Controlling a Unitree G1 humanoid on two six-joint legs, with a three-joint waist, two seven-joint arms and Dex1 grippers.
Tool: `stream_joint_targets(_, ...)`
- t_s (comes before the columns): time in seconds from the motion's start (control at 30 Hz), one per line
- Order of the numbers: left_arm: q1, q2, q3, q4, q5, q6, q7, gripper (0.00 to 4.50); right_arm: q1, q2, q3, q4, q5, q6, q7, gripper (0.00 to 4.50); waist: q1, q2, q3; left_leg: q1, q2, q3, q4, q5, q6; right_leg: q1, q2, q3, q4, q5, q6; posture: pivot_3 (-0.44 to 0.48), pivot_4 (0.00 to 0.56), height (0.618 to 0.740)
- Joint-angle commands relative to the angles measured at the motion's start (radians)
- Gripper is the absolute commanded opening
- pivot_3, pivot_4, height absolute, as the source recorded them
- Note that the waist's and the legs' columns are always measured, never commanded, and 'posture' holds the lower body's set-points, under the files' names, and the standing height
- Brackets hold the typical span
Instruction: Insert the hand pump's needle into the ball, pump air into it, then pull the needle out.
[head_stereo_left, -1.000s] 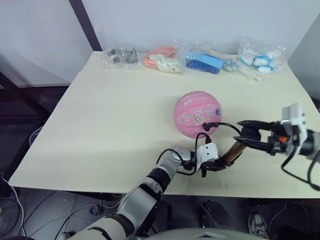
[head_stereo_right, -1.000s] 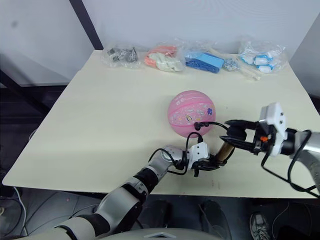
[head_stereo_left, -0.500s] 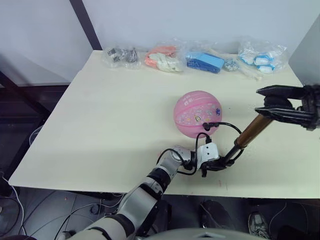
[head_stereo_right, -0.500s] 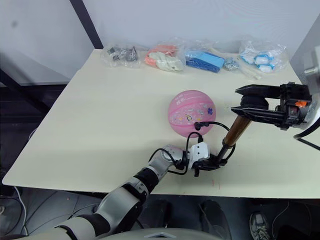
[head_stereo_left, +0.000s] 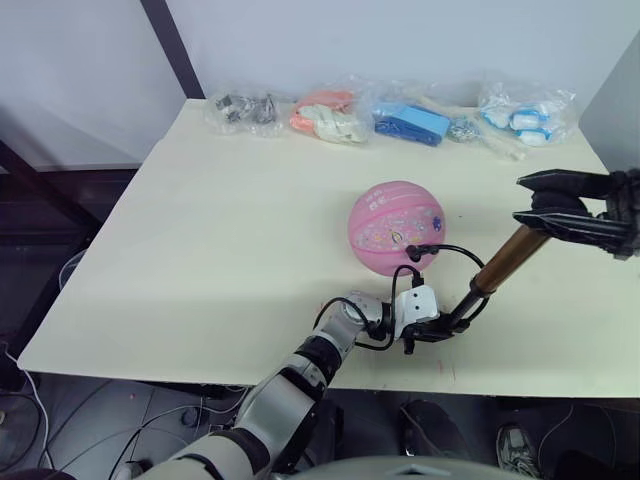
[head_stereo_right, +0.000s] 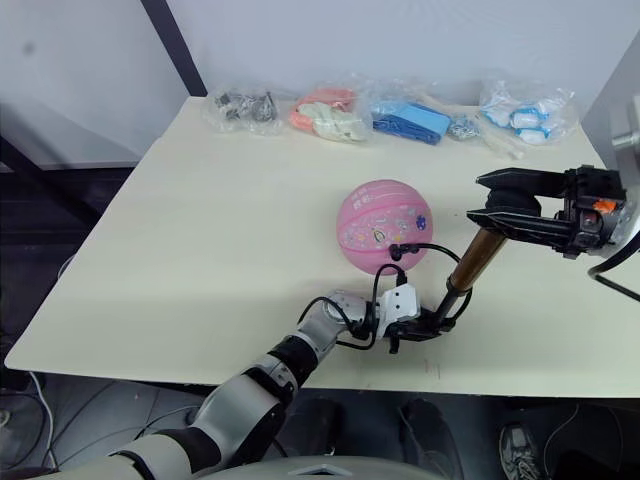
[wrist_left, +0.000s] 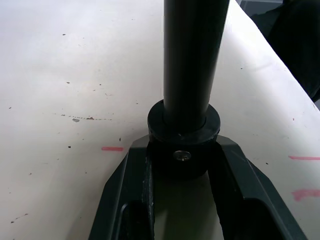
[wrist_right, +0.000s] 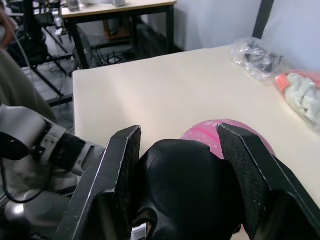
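The pink ball (head_stereo_left: 394, 226) rests right of the table's middle. The hand pump (head_stereo_left: 497, 269) leans from the table up to the right, its bronze barrel drawn out long. My left gripper (head_stereo_left: 438, 328) is shut on the pump's black bottom cap (wrist_left: 183, 131), low by the table's front edge. Up at the right, my right gripper (head_stereo_left: 527, 201) is shut on the black T-handle (wrist_right: 186, 187). The thin black hose (head_stereo_left: 452, 250) loops from the pump's foot to a small black fitting (head_stereo_left: 414, 252) against the ball's near right side. The needle itself is hidden.
Several clear bags of small items lie along the table's back edge: grey parts (head_stereo_left: 245, 108), orange and white pieces (head_stereo_left: 325, 118), blue pieces (head_stereo_left: 409, 125), blue and white ones (head_stereo_left: 524, 116). The table's front edge (head_stereo_left: 300, 380) runs just below my left gripper.
My right gripper has risen straight up with the T-handle, drawing the pump out longer and steeper. My left gripper and the ball have stayed put.
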Motion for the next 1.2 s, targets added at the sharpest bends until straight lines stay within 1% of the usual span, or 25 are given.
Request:
stream_joint_targets(0.03,0.032,0.019,-0.017,0.063,0.036,0.043,0.022,1.07,0.046,0.049,0.049,-0.042,-0.072,-0.060,-0.006,2.02,0.000,0.000,0.000,0.001,0.000,0.000,0.000,0.000,0.000,0.000,0.000,0.000,0.000,0.000,0.000,0.000,0.150,0.736)
stream_joint_targets(0.13,0.032,0.020,-0.017,0.065,0.036,0.044,0.021,1.07,0.095,0.097,0.100,-0.056,-0.119,-0.097,-0.005,2.02,-0.001,-0.001,-0.001,0.001,0.000,0.000,0.000,0.000,0.000,0.001,0.000,0.000,0.000,0.000,0.000,0.000,0.150,0.736)
stream_joint_targets(0.23,0.032,0.021,-0.018,0.065,0.036,0.043,0.021,1.07,0.152,0.128,0.166,-0.061,-0.209,-0.163,0.014,2.02,-0.001,-0.001,-0.001,0.001,0.000,0.000,0.000,0.000,0.000,0.001,0.001,0.000,0.001,0.000,0.000,0.000,0.150,0.736)
stream_joint_targets(0.4,0.033,0.023,-0.018,0.064,0.037,0.043,0.021,1.07,0.203,0.218,0.266,-0.018,-0.364,-0.304,-0.014,2.02,-0.003,-0.005,-0.004,0.003,0.000,0.000,0.000,0.000,0.000,0.002,0.001,0.000,0.001,0.000,0.000,0.000,0.150,0.736)
stream_joint_targets(0.47,0.032,0.025,-0.018,0.064,0.037,0.043,0.022,1.07,0.235,0.236,0.308,-0.002,-0.424,-0.358,0.003,2.02,-0.004,-0.005,-0.004,0.004,0.000,0.000,0.000,0.000,0.000,0.003,0.001,0.000,0.001,0.000,0.000,0.000,0.150,0.736)
stream_joint_targets(0.57,0.030,0.026,-0.018,0.062,0.036,0.043,0.022,1.07,0.272,0.274,0.348,0.029,-0.478,-0.411,-0.008,2.02,-0.004,-0.006,-0.004,0.010,0.000,0.000,-0.001,0.000,0.000,0.009,0.001,0.000,0.000,0.000,0.000,0.000,0.150,0.736)
stream_joint_targets(0.73,0.028,0.028,-0.017,0.059,0.035,0.047,0.021,1.07,0.312,0.321,0.375,0.091,-0.534,-0.493,-0.007,2.02,-0.005,-0.005,-0.004,0.012,0.000,0.001,-0.002,0.000,0.000,0.009,0.001,0.001,0.000,0.000,0.000,0.000,0.150,0.736)
stream_joint_targets(0.9,0.027,0.031,-0.016,0.058,0.034,0.049,0.019,1.07,0.277,0.315,0.325,0.048,-0.461,-0.450,-0.022,2.02,-0.006,-0.006,-0.004,0.012,0.000,0.001,-0.002,0.000,0.000,0.010,0.002,0.001,0.000,0.000,0.000,0.000,0.150,0.736)
stream_joint_targets(1.03,0.029,0.031,-0.017,0.060,0.035,0.049,0.019,1.07,0.234,0.245,0.234,-0.005,-0.350,-0.359,-0.005,2.02,-0.004,-0.005,-0.003,0.012,0.000,0.001,-0.002,0.000,0.000,0.009,0.001,0.001,0.000,0.000,0.000,0.000,0.150,0.736)
stream_joint_targets(1.2,0.028,0.034,-0.016,0.072,0.036,0.045,0.022,1.07,0.155,0.165,0.104,-0.069,-0.135,-0.202,-0.047,2.02,-0.002,0.000,0.001,0.009,0.000,0.001,-0.002,0.000,0.000,0.007,0.000,0.001,0.000,0.000,0.000,0.000,0.150,0.736)
